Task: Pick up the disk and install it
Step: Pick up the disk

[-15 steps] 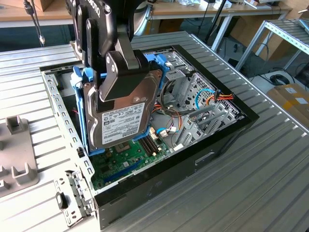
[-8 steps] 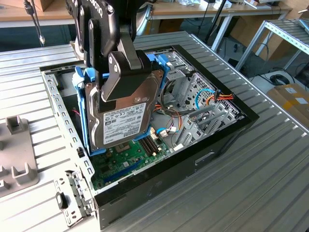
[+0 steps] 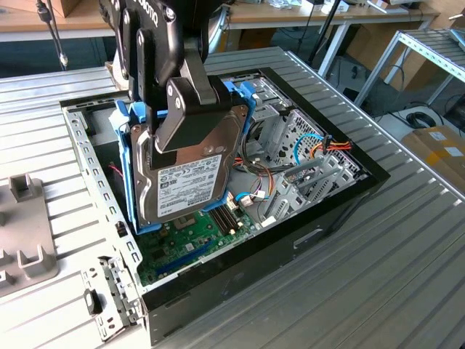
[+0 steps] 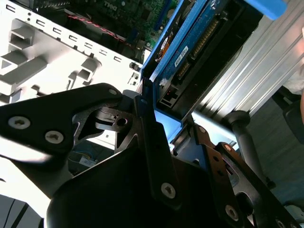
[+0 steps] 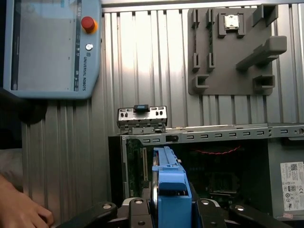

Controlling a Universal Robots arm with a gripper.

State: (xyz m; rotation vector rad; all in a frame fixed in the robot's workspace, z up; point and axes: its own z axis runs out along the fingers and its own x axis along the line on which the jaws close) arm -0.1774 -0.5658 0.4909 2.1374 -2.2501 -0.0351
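The black two-fingered gripper [image 3: 176,120] is clenched across the flat faces of the disk [image 3: 192,178], a dark grey metal hard drive with a white label and a light-blue plastic frame. It holds the disk on edge, tilted, above the open black computer case [image 3: 320,218]; both wrist views show the blue frame [image 5: 171,190] rising between the fingers [image 4: 152,142].

The disk looks dense and rigid, with smooth faces that could slip in a loose grip. It is probably sensitive to knocks, and the connector edge [image 4: 190,66] is best left untouched. The broad faces or frame sides are the safer hold.

Directly under the disk, inside the case, lies the green motherboard [image 3: 182,247] with open room above it. Deeper in the case, the silver metal drive cage [image 3: 283,138] and the orange and blue cables [image 3: 320,145] crowd the space. The case's perforated metal rail [image 3: 91,167] is a hard edge close to the frame. Outside the case, the ribbed aluminium table [image 3: 378,291] carries a grey slotted fixture plate [image 3: 22,240].
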